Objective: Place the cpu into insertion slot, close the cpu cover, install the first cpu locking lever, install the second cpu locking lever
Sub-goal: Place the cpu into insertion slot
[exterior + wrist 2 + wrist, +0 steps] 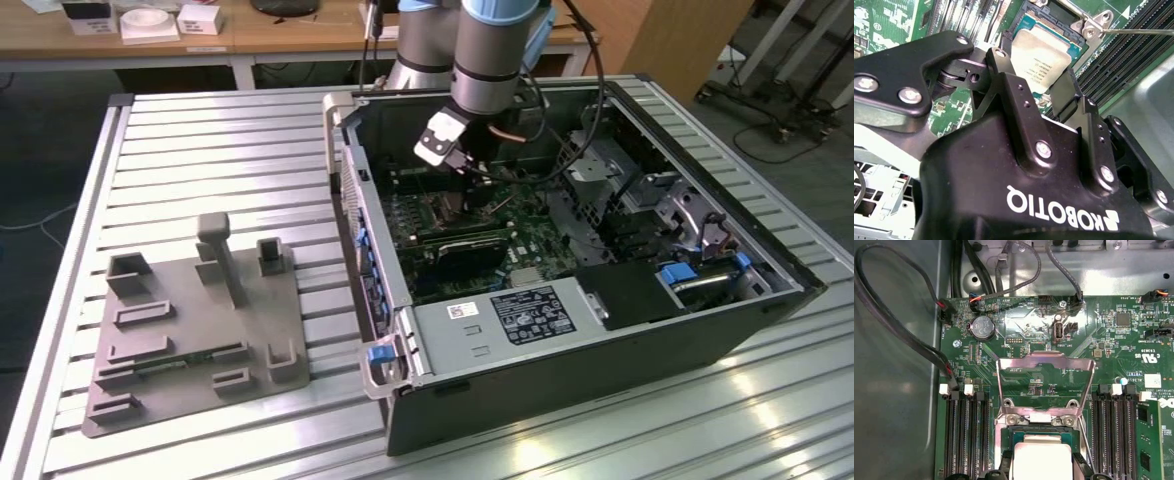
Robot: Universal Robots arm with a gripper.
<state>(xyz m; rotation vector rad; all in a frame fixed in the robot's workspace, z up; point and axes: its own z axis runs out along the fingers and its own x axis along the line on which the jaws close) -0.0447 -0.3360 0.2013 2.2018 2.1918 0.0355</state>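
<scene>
The cpu point(1041, 55) lies flat, metal top up, square over the insertion slot point(1019, 432). Its green edge sits inside the slot's rim. I judge it seated or just about seated; I can't tell if it is fully down.

The gripper point(1033, 71) comes straight down on the slot, one finger on each of two opposite cpu edges. The fingers point(1064, 92) are set narrow, at cpu width, and look to be touching both edges, so I read it as a grip on the chip. The gripped edges are the ones facing the memory slots point(966, 435) that flank the slot, so the finger line runs bank to bank. The chip is near square, with no real long axis. The other two edges are free.

The cpu cover point(1044, 358) is not closed. It stands raised from its hinge along one free edge of the slot and leans away from it. Bare green motherboard point(1104, 340) shows through its cut-out. The cover is apart from the cpu and the fingers, on the hinge side only.

A thin wire locking lever point(1139, 31) is up and unlatched, rising from the slot's corner beside the hinge.

In the exterior view the single arm point(487, 60) reaches down into the open computer case point(587, 350), with the wrist directly above the slot. A grey fixture plate point(187, 340) lies well apart from the slot, outside the case, on the exterior view's left.
</scene>
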